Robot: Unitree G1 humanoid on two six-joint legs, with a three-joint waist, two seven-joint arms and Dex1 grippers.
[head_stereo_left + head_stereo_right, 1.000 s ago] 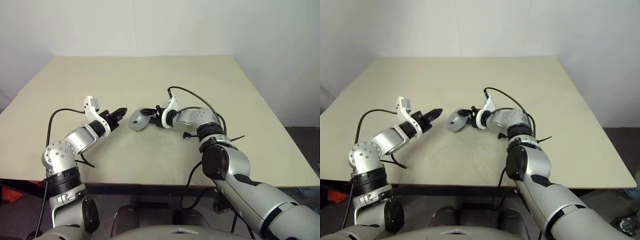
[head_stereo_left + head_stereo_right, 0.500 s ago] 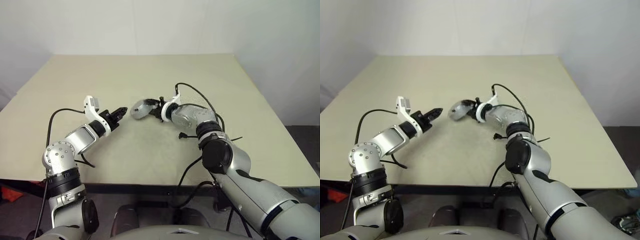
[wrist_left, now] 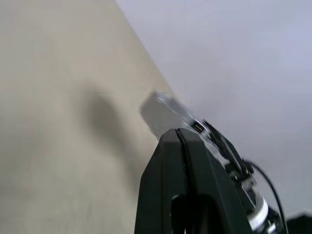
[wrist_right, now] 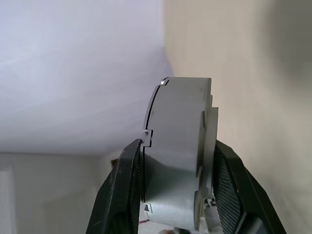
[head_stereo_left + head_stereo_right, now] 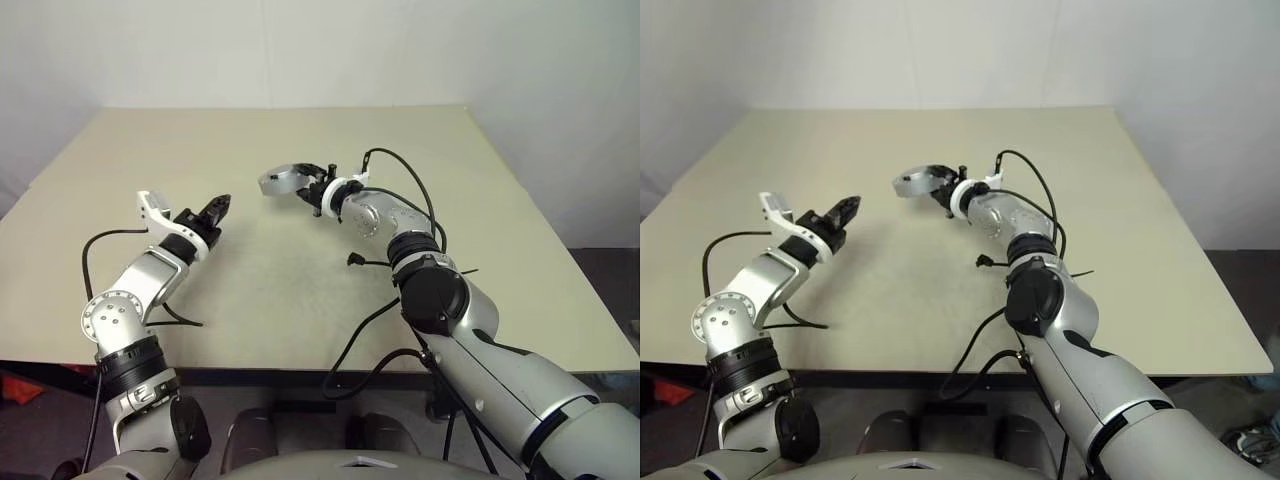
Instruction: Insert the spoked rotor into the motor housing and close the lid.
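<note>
Pinching the closed housing [image 5: 284, 179] edge-on, lid against it, the right gripper [image 5: 305, 186] carries it clear above the table [image 5: 500, 230]. It lies up and to the right of the left gripper [image 5: 218, 208], whose fingers are pressed together, empty and well apart. I see no rotor; judging by the closed seam, it may be inside.
</note>
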